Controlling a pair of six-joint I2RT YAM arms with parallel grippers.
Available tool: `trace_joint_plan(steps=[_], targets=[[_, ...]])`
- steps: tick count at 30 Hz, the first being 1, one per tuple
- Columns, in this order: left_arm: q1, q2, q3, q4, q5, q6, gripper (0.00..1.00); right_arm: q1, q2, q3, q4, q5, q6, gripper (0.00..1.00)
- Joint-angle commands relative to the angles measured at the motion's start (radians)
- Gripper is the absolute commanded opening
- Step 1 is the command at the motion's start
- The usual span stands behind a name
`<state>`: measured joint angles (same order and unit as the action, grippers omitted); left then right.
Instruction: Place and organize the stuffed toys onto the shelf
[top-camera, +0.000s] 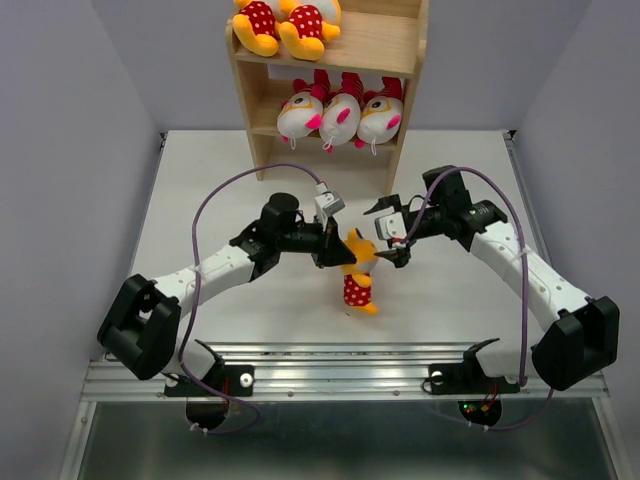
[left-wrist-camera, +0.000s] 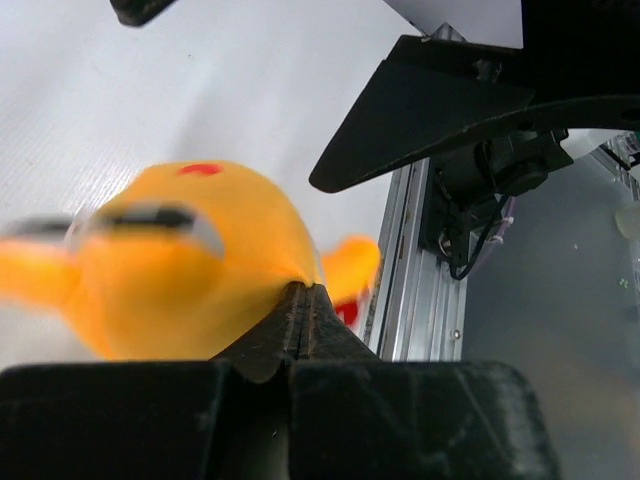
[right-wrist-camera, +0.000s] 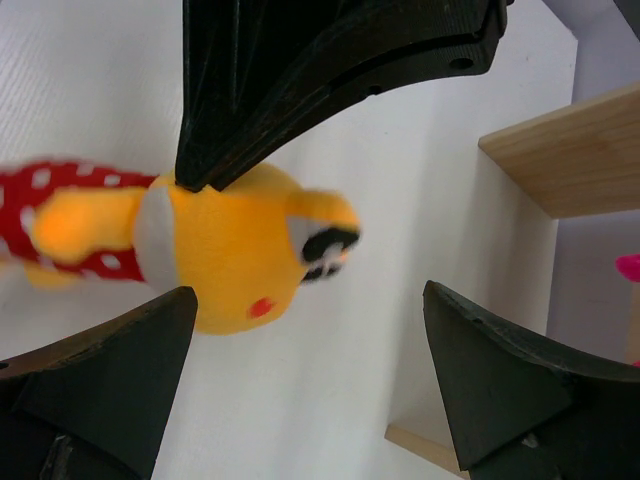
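Note:
My left gripper (top-camera: 338, 250) is shut on the head of a yellow stuffed toy (top-camera: 358, 280) in a red white-dotted shirt, its body hanging toward the table's near edge. In the left wrist view the closed fingertips (left-wrist-camera: 303, 292) pinch the yellow toy (left-wrist-camera: 190, 270). My right gripper (top-camera: 386, 235) stands open just right of the toy's head. In the right wrist view the right gripper (right-wrist-camera: 308, 298) has nothing between its fingers, and the toy (right-wrist-camera: 225, 250) lies off to the left. The shelf (top-camera: 375, 40) holds two yellow toys (top-camera: 285, 22) on an upper tier and three white-headed toys (top-camera: 340, 118) below.
The left gripper's black fingers (right-wrist-camera: 300, 70) cross the top of the right wrist view. One right finger (left-wrist-camera: 430, 110) looms over the left wrist view. The wooden shelf's board (right-wrist-camera: 560, 150) is close on the right. A metal rail (top-camera: 340, 365) runs along the table's near edge.

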<state>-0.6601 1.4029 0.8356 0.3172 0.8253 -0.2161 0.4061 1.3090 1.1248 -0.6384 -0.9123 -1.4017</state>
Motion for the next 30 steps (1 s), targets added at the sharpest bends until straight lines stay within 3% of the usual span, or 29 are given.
trace_joint_plan(steps=[1,16,18,23,28,30], targets=[[-0.004,-0.062,0.011,0.006,0.023,0.043,0.00,0.003,0.009,0.067,-0.088,-0.013,-0.100,1.00],[-0.006,-0.110,-0.004,0.029,0.006,0.043,0.00,0.003,0.202,0.213,-0.598,-0.126,-0.341,1.00],[-0.006,-0.104,0.000,0.033,0.005,0.043,0.00,0.013,0.197,0.191,-0.598,-0.120,-0.341,1.00],[-0.006,-0.082,0.026,0.043,0.003,0.043,0.00,0.053,0.180,0.124,-0.454,-0.122,-0.156,0.98],[-0.006,-0.082,0.036,0.092,-0.017,0.015,0.00,0.074,0.188,0.083,-0.311,-0.155,0.068,0.76],[-0.006,-0.087,0.025,0.123,-0.018,0.000,0.00,0.074,0.185,0.069,-0.236,-0.161,0.183,0.59]])
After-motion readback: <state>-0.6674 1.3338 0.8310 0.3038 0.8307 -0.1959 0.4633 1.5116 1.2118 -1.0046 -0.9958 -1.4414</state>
